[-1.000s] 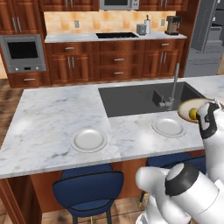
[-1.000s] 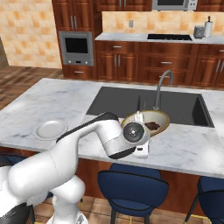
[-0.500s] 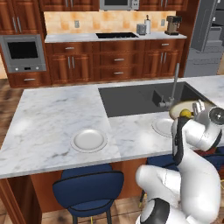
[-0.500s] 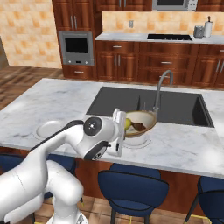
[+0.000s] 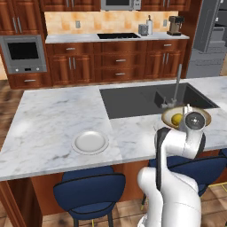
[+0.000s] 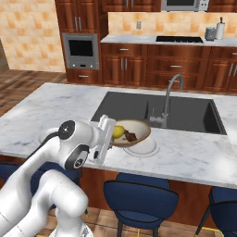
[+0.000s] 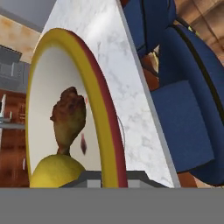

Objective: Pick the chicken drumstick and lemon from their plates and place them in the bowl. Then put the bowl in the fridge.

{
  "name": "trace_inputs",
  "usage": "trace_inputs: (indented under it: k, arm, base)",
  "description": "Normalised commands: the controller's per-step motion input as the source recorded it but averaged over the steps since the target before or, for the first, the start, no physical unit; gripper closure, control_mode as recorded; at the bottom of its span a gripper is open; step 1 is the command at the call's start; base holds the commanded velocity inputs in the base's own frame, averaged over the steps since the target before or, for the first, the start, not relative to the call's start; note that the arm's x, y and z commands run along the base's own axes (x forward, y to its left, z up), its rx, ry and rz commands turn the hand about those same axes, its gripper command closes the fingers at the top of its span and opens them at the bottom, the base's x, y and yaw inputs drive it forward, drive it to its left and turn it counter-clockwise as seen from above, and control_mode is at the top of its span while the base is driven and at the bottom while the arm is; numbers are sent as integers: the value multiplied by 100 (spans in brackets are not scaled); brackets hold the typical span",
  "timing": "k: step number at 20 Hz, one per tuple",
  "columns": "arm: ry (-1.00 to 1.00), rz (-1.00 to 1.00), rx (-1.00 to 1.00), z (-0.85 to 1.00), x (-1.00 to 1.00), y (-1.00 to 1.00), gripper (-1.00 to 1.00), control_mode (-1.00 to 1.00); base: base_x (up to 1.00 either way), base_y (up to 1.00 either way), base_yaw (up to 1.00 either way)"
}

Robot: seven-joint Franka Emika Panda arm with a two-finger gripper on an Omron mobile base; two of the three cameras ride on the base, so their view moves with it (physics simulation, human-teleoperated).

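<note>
The gripper (image 6: 109,134) pinches the rim of the bowl (image 6: 139,131) with its two fingers pressed tight on the edge. It holds the rim, I think, because the bowl is too wide to grab around the middle. The bowl looks lifted a little above the white plate (image 6: 144,147) under it, near the sink (image 6: 157,111) on the marble counter (image 6: 194,155).

Inside the bowl lie the lemon (image 6: 118,132) and the chicken drumstick (image 6: 130,136). The lemon sits on the gripper's side and the drumstick is just beside it, more toward the middle. In the hand view the bowl's rim runs up the middle of the picture, with the drumstick (image 7: 68,120) above the lemon (image 7: 57,172), because the hand is turned on its side.

The other plate (image 5: 90,142) has nothing on it and is well apart from the sink, further along the counter. So both foods are in the bowl, and I think the next job is carrying it to the fridge (image 5: 212,37), which stands far behind the sink. The bowl should stay level so the round lemon does not roll out.
</note>
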Motion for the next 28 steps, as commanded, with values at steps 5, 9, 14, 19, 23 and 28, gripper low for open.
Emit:
trace_inputs:
  k: [5, 9, 14, 19, 23, 28]
  arm:
    - [0, -3, 20, 8, -25, 55, 100, -100]
    - [0, 0, 23, 7, -31, 42, 100, -100]
    - [-5, 0, 11, 3, -22, 38, 100, -100]
    - [-16, 4, 1, -12, 5, 26, 100, -100]
    - [-12, 10, 0, -9, 1, 24, 100, -100]
    - [0, 7, 0, -1, 1, 8, 100, -100]
  base:
    - [0, 0, 0]
    - [0, 0, 0]
    - [0, 0, 0]
    - [0, 0, 0]
    - [0, 0, 0]
    - [0, 0, 0]
